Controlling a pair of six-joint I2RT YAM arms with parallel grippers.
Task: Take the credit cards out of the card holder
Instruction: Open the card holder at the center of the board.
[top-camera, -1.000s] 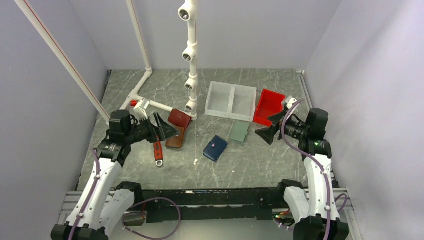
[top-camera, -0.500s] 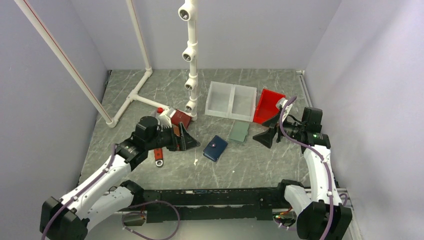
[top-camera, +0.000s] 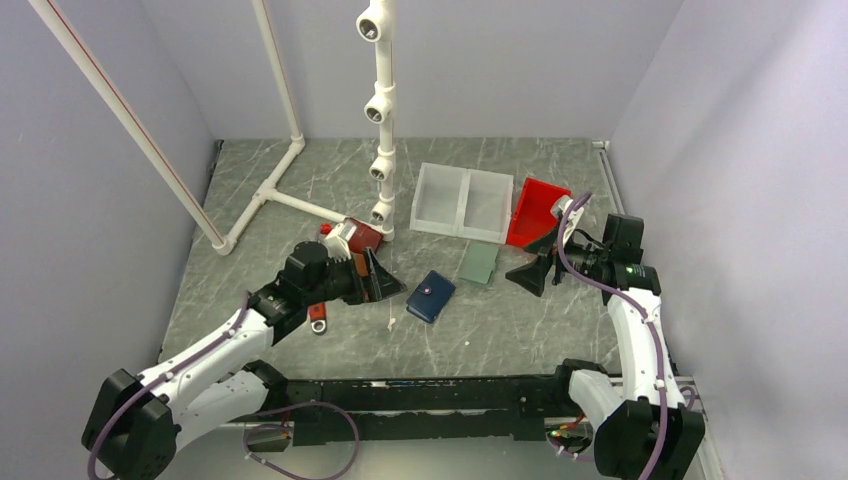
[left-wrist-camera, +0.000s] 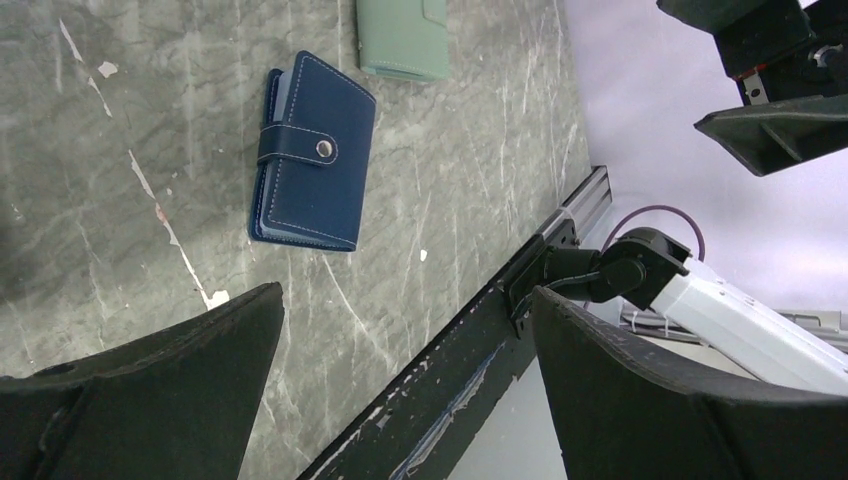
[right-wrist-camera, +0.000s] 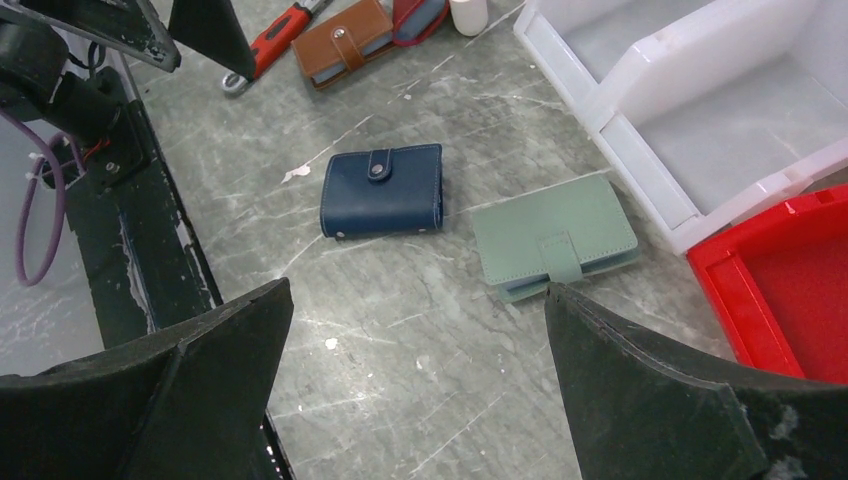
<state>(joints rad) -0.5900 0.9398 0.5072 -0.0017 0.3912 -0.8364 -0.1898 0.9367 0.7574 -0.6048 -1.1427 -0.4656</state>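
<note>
Top external view: your card holder lies closed on the table.
Your left gripper and right gripper flank it, jaws spread wide, grasping nothing.

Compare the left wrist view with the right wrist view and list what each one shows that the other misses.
Only the left wrist view: the right gripper, open. Only the right wrist view: the left gripper, open, plus the brown wallet, red-handled wrench, white bin and red bin. Both: the navy card holder, snapped shut and flat on the table, with the grey-green wallet lying nearby, not touching it.
</note>
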